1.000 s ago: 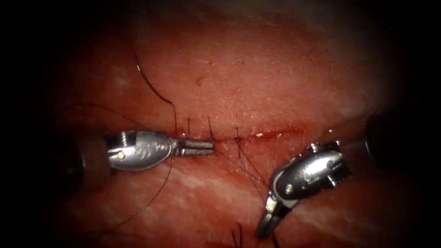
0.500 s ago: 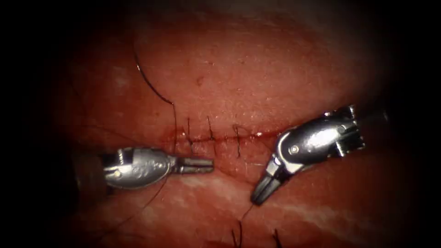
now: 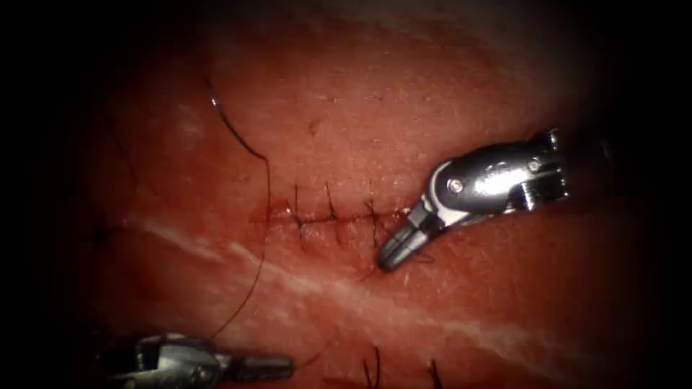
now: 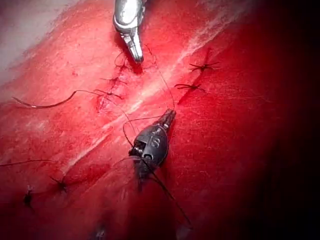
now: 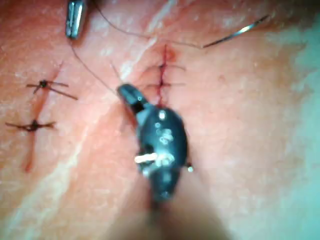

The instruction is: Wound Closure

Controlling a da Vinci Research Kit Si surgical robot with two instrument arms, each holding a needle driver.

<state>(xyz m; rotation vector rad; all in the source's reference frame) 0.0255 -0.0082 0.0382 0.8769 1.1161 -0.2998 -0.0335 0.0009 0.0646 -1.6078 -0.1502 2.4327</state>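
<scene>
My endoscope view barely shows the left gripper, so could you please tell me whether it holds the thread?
Observer: Yes; the right wrist view shows the left gripper shut on the thread.
Operator: Where does it lead?
Observer: Straight to the tip of the right gripper; I cannot tell whether that grips it.
Operator: What lies past my bottom edge?
Observer: Two more knotted stitches; the needle lies free on the tissue.

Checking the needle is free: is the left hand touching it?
Apart. The endoscope view shows the needle lying on the tissue, far from the left hand.
</scene>
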